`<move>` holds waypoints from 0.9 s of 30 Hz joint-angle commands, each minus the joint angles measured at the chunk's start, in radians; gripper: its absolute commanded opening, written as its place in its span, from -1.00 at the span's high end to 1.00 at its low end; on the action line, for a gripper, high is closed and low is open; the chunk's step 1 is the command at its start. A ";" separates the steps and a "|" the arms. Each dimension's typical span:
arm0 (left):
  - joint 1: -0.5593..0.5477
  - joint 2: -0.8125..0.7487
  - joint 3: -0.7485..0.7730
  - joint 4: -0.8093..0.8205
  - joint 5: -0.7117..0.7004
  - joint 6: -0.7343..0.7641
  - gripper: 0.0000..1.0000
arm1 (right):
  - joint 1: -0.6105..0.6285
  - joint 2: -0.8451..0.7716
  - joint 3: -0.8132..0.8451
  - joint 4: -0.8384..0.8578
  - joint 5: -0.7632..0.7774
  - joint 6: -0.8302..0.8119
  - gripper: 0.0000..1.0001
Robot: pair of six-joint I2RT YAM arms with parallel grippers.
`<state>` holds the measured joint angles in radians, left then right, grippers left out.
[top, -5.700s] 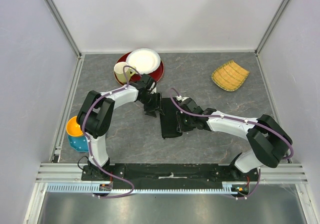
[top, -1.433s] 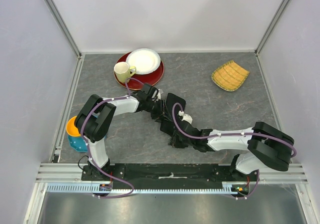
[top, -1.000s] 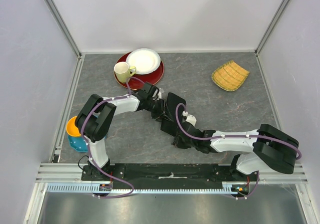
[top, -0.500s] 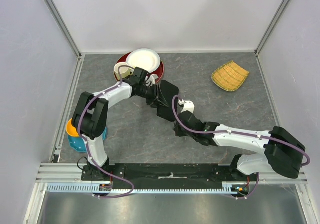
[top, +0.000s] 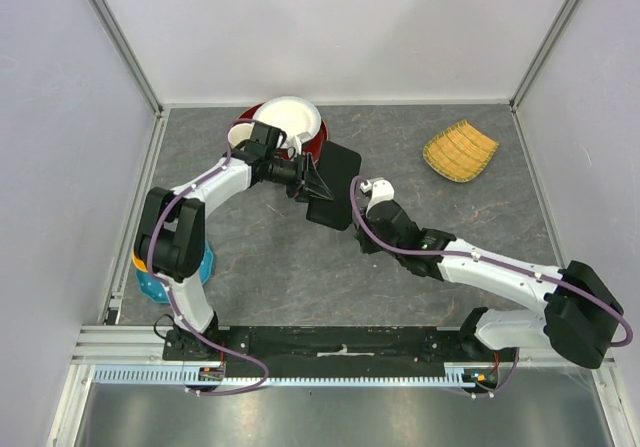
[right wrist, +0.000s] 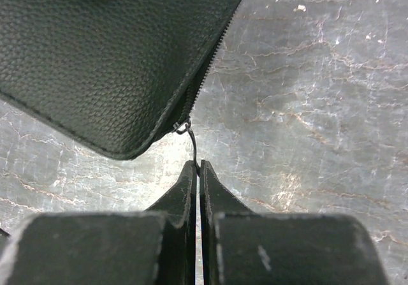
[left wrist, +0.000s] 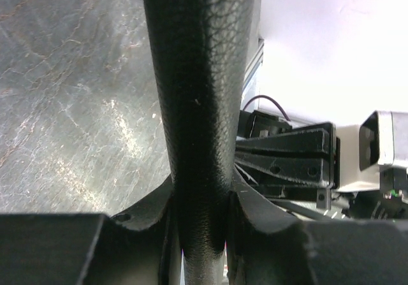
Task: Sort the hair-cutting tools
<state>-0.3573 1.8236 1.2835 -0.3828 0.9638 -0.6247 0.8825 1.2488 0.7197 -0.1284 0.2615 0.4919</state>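
The hair-cutting tools are hidden; none shows in any view. A flat black case (top: 336,189) of grained leather hangs tilted over the table near the plates. My left gripper (top: 304,179) is shut on one edge of the case (left wrist: 201,100), with a finger (left wrist: 148,224) pressed against each side of it. My right gripper (right wrist: 198,165) is shut on the thin dark cord on the zipper's slider (right wrist: 190,142) at a rounded corner of the case (right wrist: 108,55). In the top view the right gripper (top: 357,233) sits just below the case's near corner.
A red plate (top: 318,148) with a white plate (top: 290,119) on it lies behind the left arm. A yellow woven dish (top: 460,150) is at the back right. An orange bowl (top: 138,260) in a blue bowl (top: 204,266) stands at the left edge.
Both arms have carried the case from the table's middle toward the back, near the plates. The right arm has stretched out further, with its gripper now shut on the zipper's cord.
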 commanded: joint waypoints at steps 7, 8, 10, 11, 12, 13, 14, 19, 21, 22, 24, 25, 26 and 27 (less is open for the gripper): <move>0.015 -0.129 -0.024 -0.005 0.260 0.255 0.96 | -0.066 0.024 0.090 0.091 0.074 -0.185 1.00; 0.015 -0.130 -0.039 -0.005 0.254 0.260 0.95 | -0.074 0.026 0.104 0.099 0.077 -0.194 1.00; 0.015 -0.136 -0.055 -0.007 0.251 0.269 0.95 | -0.088 0.023 0.113 0.122 0.087 -0.208 1.00; 0.015 -0.138 -0.059 -0.007 0.242 0.269 0.95 | -0.094 0.023 0.124 0.121 0.093 -0.214 1.00; 0.015 -0.136 -0.062 -0.007 0.242 0.273 0.95 | -0.099 0.024 0.127 0.121 0.097 -0.217 1.00; 0.015 -0.139 -0.065 -0.007 0.239 0.275 0.95 | -0.114 0.026 0.132 0.124 0.097 -0.217 1.00; 0.015 -0.141 -0.067 -0.005 0.237 0.275 0.95 | -0.122 0.029 0.138 0.121 0.097 -0.222 1.00; 0.014 -0.165 -0.082 -0.005 0.251 0.298 0.95 | -0.177 0.026 0.144 0.161 0.120 -0.240 1.00; 0.012 -0.176 -0.088 0.014 0.221 0.271 0.95 | -0.195 0.023 0.152 0.174 0.111 -0.257 1.00; 0.014 -0.179 -0.098 0.027 0.213 0.252 0.95 | -0.218 0.021 0.155 0.177 0.110 -0.262 1.00; 0.006 -0.191 -0.105 0.080 0.211 0.206 0.96 | -0.246 0.014 0.162 0.187 0.076 -0.272 1.00; 0.003 -0.198 -0.116 0.100 0.211 0.194 0.95 | -0.273 0.009 0.165 0.190 0.062 -0.279 1.00; 0.000 -0.201 -0.121 0.113 0.211 0.185 0.95 | -0.286 0.006 0.172 0.193 0.047 -0.285 1.00; -0.006 -0.207 -0.122 0.119 0.211 0.178 0.95 | -0.299 0.006 0.176 0.193 0.024 -0.294 1.00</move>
<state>-0.3592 1.6920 1.1759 -0.3302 1.1290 -0.3988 0.6601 1.2781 0.8341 -0.0071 0.2443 0.2474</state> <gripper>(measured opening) 0.324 0.007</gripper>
